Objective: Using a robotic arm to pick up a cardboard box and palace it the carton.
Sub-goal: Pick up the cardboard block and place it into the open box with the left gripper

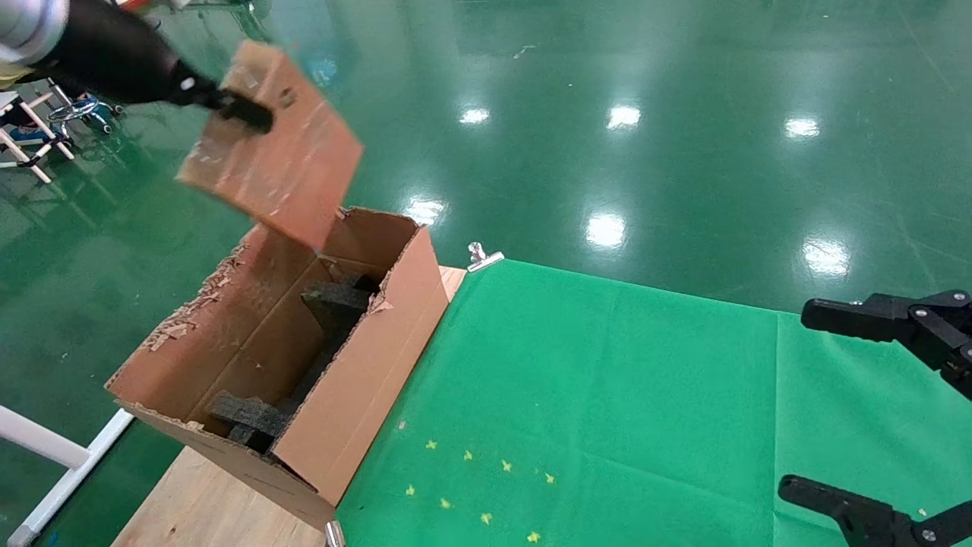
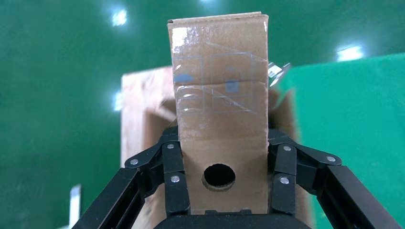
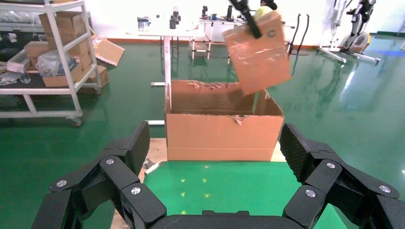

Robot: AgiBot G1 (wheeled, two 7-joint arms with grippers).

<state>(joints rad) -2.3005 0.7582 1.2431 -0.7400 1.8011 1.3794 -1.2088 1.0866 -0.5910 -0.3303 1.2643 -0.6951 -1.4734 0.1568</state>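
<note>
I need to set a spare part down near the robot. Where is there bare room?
The green cloth lies bare between the carton and the open right claw. The carton holds black foam blocks; the left claw holds the cardboard box above it.

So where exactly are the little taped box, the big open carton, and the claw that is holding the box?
cardboard box (image 1: 281,152): head view, on its broad taped face.
carton (image 1: 372,365): head view, on its long outer side wall.
left gripper (image 2: 219,188): left wrist view, midway between the fingertips, shut on the box.
</note>
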